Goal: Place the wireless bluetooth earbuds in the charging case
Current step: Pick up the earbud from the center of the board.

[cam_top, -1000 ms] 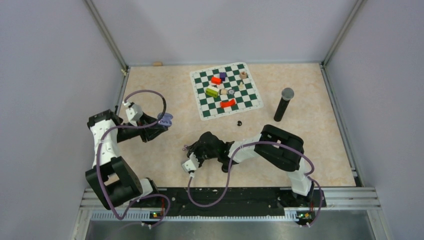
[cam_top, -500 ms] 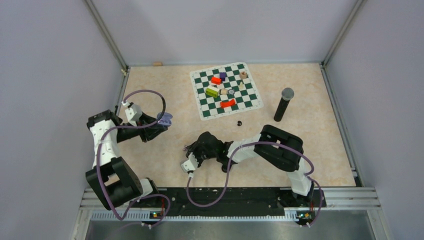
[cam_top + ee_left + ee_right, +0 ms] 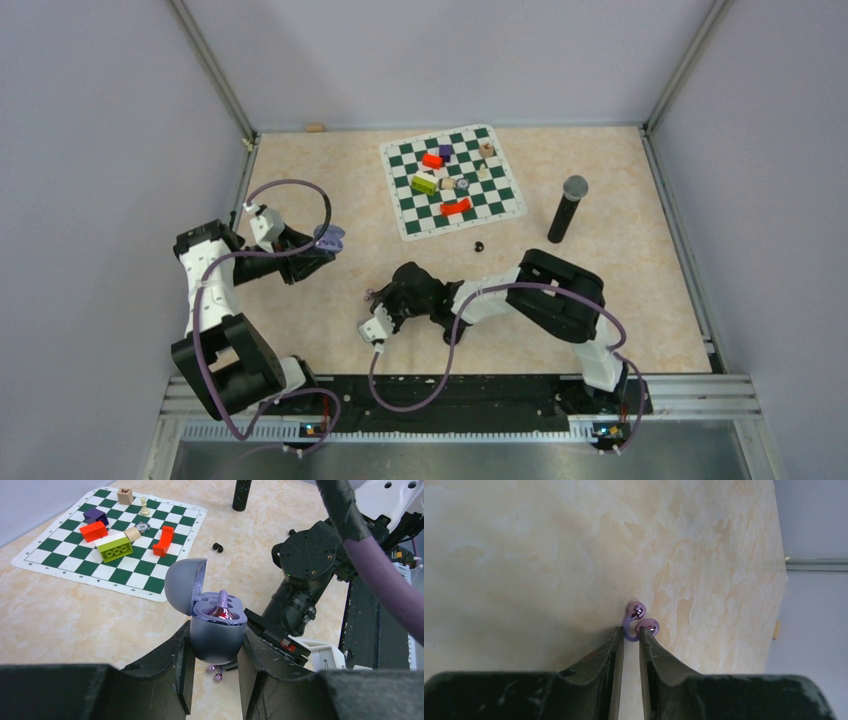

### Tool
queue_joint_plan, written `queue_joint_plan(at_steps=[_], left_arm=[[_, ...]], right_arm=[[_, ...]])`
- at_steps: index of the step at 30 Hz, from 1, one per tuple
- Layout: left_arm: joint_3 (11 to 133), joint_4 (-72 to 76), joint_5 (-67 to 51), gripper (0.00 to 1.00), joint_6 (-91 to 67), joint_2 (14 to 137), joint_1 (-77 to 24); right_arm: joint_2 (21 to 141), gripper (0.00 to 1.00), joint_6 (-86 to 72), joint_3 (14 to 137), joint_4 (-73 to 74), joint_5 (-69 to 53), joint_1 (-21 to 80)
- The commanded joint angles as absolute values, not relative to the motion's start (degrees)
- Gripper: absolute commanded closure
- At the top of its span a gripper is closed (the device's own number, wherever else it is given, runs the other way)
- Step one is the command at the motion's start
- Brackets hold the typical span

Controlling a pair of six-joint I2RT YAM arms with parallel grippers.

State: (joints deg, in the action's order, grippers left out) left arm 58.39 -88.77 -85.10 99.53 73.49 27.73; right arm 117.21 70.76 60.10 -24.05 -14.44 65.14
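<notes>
My left gripper [image 3: 215,647] is shut on the grey-purple charging case [image 3: 217,630] and holds it upright with the lid open; it shows in the top view [image 3: 330,238] at the left. My right gripper [image 3: 629,632] is part open around the curved purple part joining the two round ends of one pale purple earbud [image 3: 636,611], low over the table. This earbud also shows under the case in the left wrist view [image 3: 218,677]. In the top view the right gripper [image 3: 372,296] is right of and nearer than the case. Two black earbuds [image 3: 479,245] lie by the chessboard's near edge.
A green and white chessboard [image 3: 497,203] at the back centre holds coloured blocks and small pieces. A black microphone [image 3: 566,208] stands to its right. A small tan object [image 3: 316,127] lies at the back wall. The right arm's body [image 3: 310,555] is close to the case.
The right arm's wrist has crept slightly to the left. The left arm and the case have not moved.
</notes>
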Motion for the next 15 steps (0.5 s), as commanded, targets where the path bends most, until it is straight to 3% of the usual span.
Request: queue_joint_plan(at_steps=[1, 15], left_arm=[[58.27, -90.96, -87.67, 1.0, 100.19, 72.24, 28.29], [58.47, -90.88, -87.8, 1.0, 100.02, 72.43, 28.34]], right_arm=[[121.24, 0.79, 67.73, 60.5, -14.12, -13.71, 65.88], [122.82, 0.79, 66.73, 64.36, -9.53, -13.8, 65.83]])
